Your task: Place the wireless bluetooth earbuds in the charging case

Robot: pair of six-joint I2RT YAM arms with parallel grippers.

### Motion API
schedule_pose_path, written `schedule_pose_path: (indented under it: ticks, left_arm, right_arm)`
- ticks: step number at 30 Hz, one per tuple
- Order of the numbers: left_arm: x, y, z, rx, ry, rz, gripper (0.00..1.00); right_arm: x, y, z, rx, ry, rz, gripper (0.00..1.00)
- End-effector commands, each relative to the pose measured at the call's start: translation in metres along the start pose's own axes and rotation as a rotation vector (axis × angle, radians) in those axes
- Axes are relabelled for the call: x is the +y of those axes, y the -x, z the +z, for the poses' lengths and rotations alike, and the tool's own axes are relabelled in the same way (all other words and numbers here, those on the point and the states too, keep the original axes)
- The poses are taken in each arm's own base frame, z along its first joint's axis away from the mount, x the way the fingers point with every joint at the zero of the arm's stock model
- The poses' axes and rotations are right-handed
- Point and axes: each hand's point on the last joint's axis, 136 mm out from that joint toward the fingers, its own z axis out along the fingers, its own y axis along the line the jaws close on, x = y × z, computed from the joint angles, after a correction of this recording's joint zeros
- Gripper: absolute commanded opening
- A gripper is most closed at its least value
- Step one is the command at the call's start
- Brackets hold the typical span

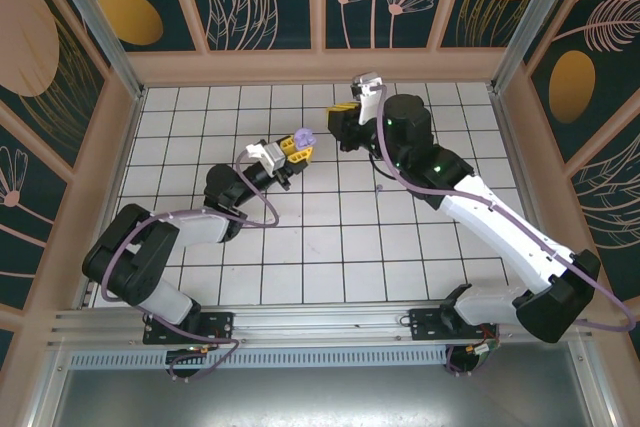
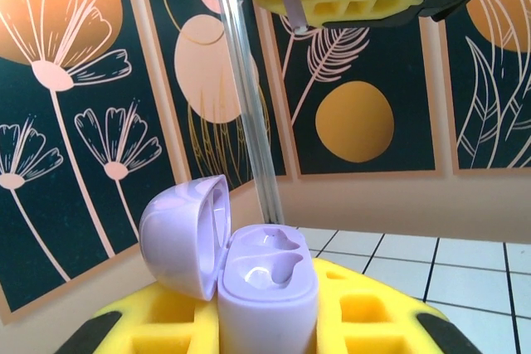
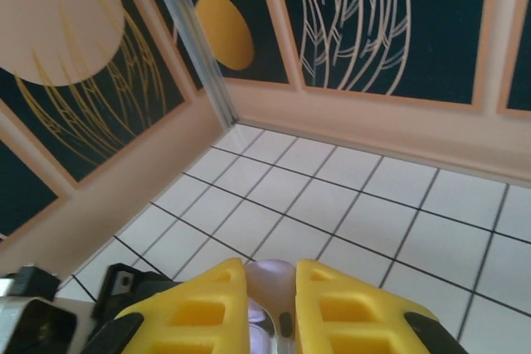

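Above the middle of the tiled table [image 1: 330, 247], the left gripper [image 1: 292, 153] was clamped on the base of the lavender charging case [image 1: 303, 137], with its yellow fingers [image 2: 158, 321] pressed against both sides of the shell. The lid [image 2: 184, 234] stood hinged open to the left in the left wrist view. Both moulded recesses [image 2: 265, 264] faced up and appeared empty. The right gripper [image 1: 345, 113] was closed to a narrow gap on one lavender earbud [image 3: 270, 283], the bud head seated between the fingertips. In the overhead view the earbud lay to the right of the case and slightly farther from the arm bases, near it but clearly apart, with no contact between the two. In the left wrist view the stem [image 2: 289, 16] slanted down from the right gripper's fingers, roughly toward the open case. The right arm carried the earbud and the left arm presented the case. By judgement, the coming move required the right gripper to close the gap leftward and down, with the stem aligned to one recess before release. Which recess matched this bud could not be determined.
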Motion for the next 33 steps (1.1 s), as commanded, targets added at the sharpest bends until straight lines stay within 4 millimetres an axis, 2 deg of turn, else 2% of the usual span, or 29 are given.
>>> schedule_pose_path:
  ticks: [1, 14, 33]
  left_arm:
    - [0.002, 0.027, 0.011, -0.087, -0.009, -0.025, 0.0]
    - [0.005, 0.03, 0.025, -0.051, -0.041, -0.105, 0.0]
    - [-0.008, 0.044, 0.021, -0.09, -0.098, -0.057, 0.0]
  right_arm:
    - [0.019, 0.013, -0.005, -0.061, 0.101, 0.026, 0.17]
    - [0.048, -0.005, -0.001, -0.027, 0.244, 0.013, 0.17]
    - [0.04, -0.025, 0.02, 0.024, 0.202, -0.002, 0.16]
